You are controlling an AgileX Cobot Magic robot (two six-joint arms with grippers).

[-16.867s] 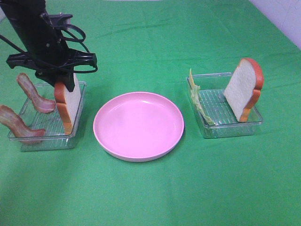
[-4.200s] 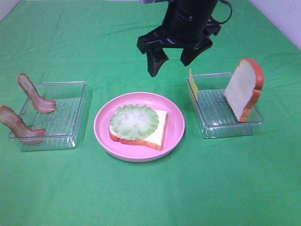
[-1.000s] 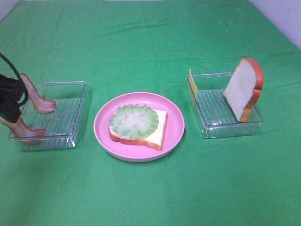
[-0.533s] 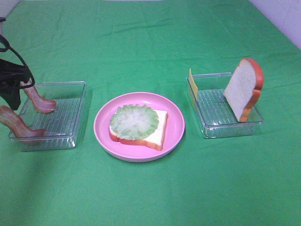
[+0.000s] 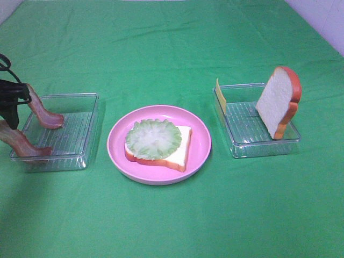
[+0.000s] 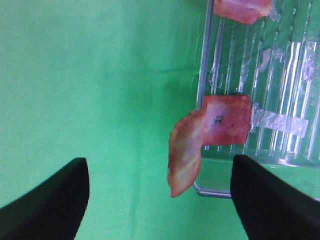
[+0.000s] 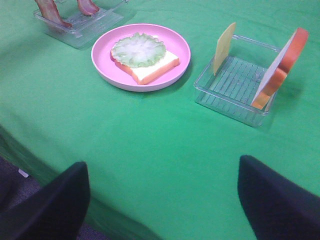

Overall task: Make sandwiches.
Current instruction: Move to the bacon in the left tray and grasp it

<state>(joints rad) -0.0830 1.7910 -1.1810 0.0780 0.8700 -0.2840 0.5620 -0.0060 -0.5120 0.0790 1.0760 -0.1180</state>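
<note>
One bread slice (image 5: 184, 146) lies flat on the pink plate (image 5: 201, 134) in the middle of the surface (image 5: 172, 48). The lettuce leaf (image 5: 153, 138) rests on top of it and covers most of its white face. A second bread slice (image 5: 278, 103) stands on edge, tilted against the far right corner of the right tray (image 5: 242, 126). The thin cheese slice (image 5: 219, 94) stands upright at that tray's far left corner.

In the left tray (image 5: 86, 126), both bacon pieces stand with their feet on the ribbed floor and curl up over the outer wall. The far bacon strip (image 5: 44, 111) is toward the back and the near bacon strip (image 5: 22, 145) toward the front.

The left tool (image 6: 160, 164) hovers at the outer edge of the left tray with its fingers spread wide apart. In the wrist view the near bacon strip sits in the gap between them, touching neither.

The right tool (image 7: 163, 164) is also spread wide and holds nothing. It hangs high and back from the plate and trays, over the green surface.
</note>
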